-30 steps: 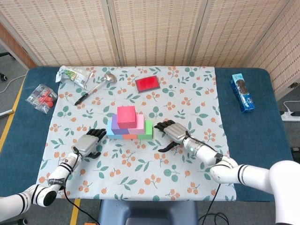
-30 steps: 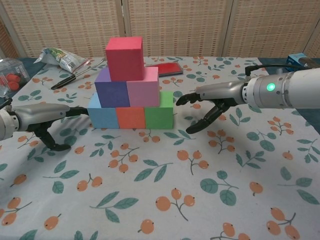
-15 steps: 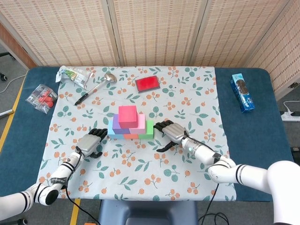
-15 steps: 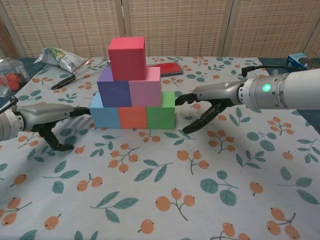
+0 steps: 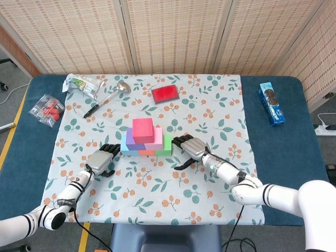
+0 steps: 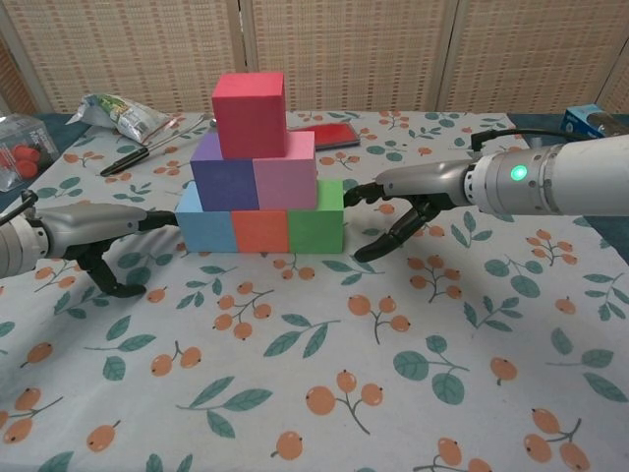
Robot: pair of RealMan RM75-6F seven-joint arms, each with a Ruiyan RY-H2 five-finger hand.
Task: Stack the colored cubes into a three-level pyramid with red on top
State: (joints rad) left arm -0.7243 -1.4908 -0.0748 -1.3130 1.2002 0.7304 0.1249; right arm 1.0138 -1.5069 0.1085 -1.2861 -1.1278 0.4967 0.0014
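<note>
Six matte, sharp-edged cubes form a three-level pyramid near the middle of a cloth (image 5: 210, 105) printed with leaves and orange berries. The bottom row holds a blue cube (image 6: 204, 230), an orange cube (image 6: 259, 231) and a green cube (image 6: 314, 225), set side by side and touching. On these rest a purple cube (image 6: 224, 178) and a pink cube (image 6: 284, 175); the red cube (image 6: 249, 113) sits on top, offset slightly toward the purple side.

The left hand (image 6: 93, 241), grey metal with black fingers, lies low on the cloth with fingers apart and empty, their tips at or just beside the blue cube's outer face. The right hand (image 6: 408, 202) mirrors it: fingers spread, holding nothing, tips at the green cube's outer face. Contact cannot be told on either side.

Compared with one second ago, both hands have closed in on the bottom row, and the pyramid has shifted slightly to the right on the cloth.

Farther back lie a flat glossy red pad (image 5: 166, 93), a metal ladle (image 5: 113, 92) with a black handle (image 5: 94, 109) and a crinkled foil packet (image 5: 81, 84). A clear bag (image 5: 46, 109) and a blue box (image 5: 271, 103) rest on the bare dark-blue tabletop (image 5: 294, 147).
</note>
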